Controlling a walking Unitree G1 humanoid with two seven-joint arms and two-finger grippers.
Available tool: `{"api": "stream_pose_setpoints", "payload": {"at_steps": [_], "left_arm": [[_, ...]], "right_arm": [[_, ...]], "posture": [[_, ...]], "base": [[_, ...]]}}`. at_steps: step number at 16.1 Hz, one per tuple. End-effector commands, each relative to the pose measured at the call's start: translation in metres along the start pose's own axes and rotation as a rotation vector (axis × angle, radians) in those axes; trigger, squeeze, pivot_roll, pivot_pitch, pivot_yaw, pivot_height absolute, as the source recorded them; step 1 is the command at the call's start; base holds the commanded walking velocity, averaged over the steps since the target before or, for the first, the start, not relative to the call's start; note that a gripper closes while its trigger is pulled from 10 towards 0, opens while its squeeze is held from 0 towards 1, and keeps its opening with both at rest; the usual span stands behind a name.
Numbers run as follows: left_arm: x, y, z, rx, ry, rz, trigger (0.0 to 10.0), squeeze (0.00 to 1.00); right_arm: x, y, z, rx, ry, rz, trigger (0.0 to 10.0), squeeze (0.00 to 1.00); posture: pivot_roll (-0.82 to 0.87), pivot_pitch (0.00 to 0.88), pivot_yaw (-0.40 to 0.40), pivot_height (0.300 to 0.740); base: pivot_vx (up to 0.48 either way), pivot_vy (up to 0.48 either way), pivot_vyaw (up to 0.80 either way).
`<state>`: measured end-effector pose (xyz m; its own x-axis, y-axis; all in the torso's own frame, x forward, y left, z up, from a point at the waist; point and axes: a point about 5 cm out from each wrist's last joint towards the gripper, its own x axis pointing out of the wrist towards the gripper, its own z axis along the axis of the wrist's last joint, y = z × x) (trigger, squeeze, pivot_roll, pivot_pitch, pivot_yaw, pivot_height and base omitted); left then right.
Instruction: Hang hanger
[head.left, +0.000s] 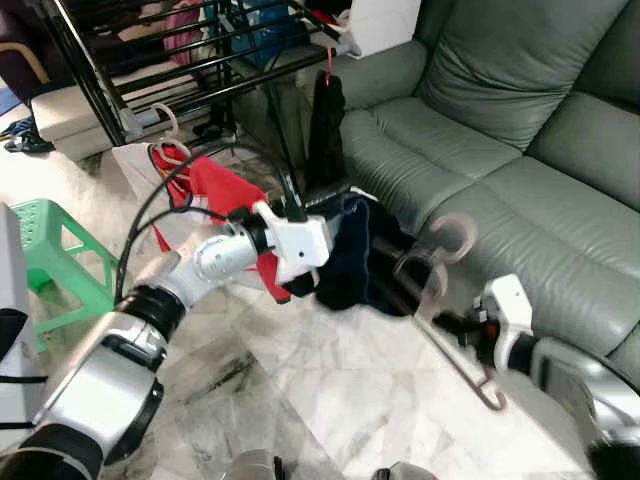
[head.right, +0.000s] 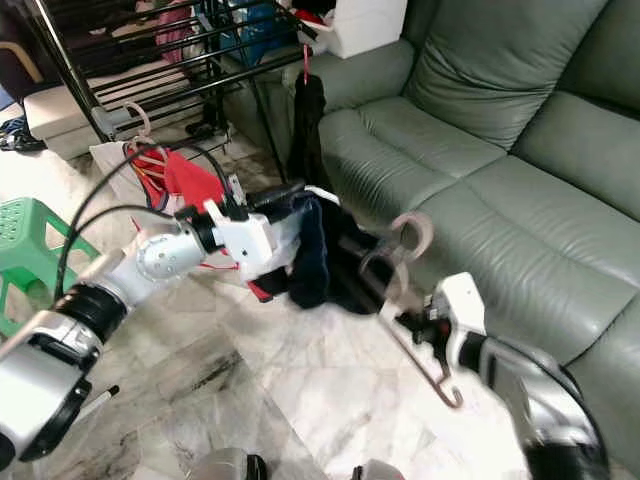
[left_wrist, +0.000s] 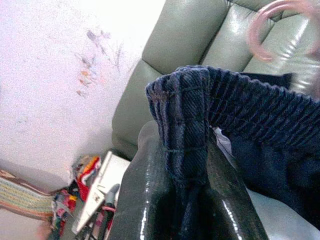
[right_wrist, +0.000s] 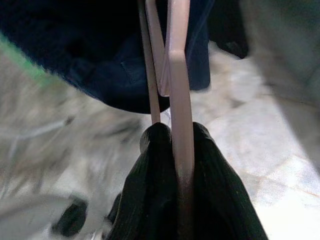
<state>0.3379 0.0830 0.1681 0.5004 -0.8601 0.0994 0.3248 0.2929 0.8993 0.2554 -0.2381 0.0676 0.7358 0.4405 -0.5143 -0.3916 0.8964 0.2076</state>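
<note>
Both grippers are busy in front of the sofa (head.left: 520, 150): the right gripper (right_wrist: 172, 145) clamps the pink hanger (head.left: 445, 300), the left gripper (left_wrist: 187, 165) pinches the dark garment (head.left: 345, 255), which should be kept taut while threading.

green leather sofa (head.left: 520, 120) | marble floor (head.left: 330, 390) | green stool (head.left: 50, 250)
</note>
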Motion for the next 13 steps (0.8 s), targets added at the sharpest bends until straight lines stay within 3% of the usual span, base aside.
{"api": "stream_pose_setpoints", "payload": {"at_steps": [1,3,6,7,8,9,10,11,12,13], "left_arm": [[-0.004,0.006,-0.006,0.007,0.042,0.032,10.0,0.00],[-0.008,0.008,-0.010,-0.003,0.077,0.043,10.0,0.00],[-0.011,0.012,-0.015,-0.017,0.117,0.082,10.0,0.00],[-0.009,0.000,-0.012,-0.047,0.115,0.053,10.0,0.00],[-0.009,-0.004,-0.011,-0.054,0.114,0.043,10.0,0.00],[-0.007,-0.022,-0.008,-0.075,0.115,-0.007,10.0,0.00],[-0.007,-0.028,-0.007,-0.096,0.121,-0.013,10.0,0.00],[-0.006,-0.031,-0.006,-0.109,0.123,-0.009,10.0,0.00],[-0.005,-0.032,-0.004,-0.129,0.126,0.008,10.0,0.00],[-0.005,-0.034,-0.003,-0.158,0.130,0.027,10.0,0.00]], "right_arm": [[-0.002,-0.010,0.009,0.074,-0.045,-0.101,10.0,0.00],[-0.001,-0.009,0.014,0.115,-0.074,-0.123,10.0,0.00],[0.000,-0.013,0.034,0.317,-0.214,-0.179,10.0,0.00],[0.000,-0.011,0.053,0.397,-0.320,-0.155,10.0,0.00],[0.001,-0.008,0.057,0.401,-0.338,-0.140,10.0,0.00],[0.004,0.011,0.078,0.434,-0.421,-0.035,10.0,0.00],[0.006,0.020,0.089,0.455,-0.463,0.006,10.0,0.00],[0.006,0.022,0.100,0.471,-0.520,-0.028,10.0,0.00],[0.007,0.013,0.108,0.535,-0.577,-0.138,10.0,0.00],[-0.001,-0.012,0.111,0.689,-0.692,-0.373,10.0,0.00]], "posture": [[-0.06,0.000,0.064,0.740],[-0.06,0.000,0.064,0.740],[-0.07,0.000,0.060,0.740],[-0.07,0.000,0.060,0.740],[-0.07,0.000,0.060,0.740],[-0.07,0.000,0.064,0.740],[-0.07,0.000,0.064,0.740],[-0.07,0.000,0.064,0.740],[-0.07,0.000,0.064,0.740],[-0.07,0.000,0.063,0.740]], "base": [[0.000,0.000,0.00],[0.000,0.000,0.00],[0.000,0.000,0.00],[0.000,0.000,0.00],[0.000,0.000,0.00],[0.000,0.000,0.00],[0.000,0.000,0.00],[0.000,0.000,0.00],[0.000,0.000,0.00],[0.000,0.000,0.00]]}}
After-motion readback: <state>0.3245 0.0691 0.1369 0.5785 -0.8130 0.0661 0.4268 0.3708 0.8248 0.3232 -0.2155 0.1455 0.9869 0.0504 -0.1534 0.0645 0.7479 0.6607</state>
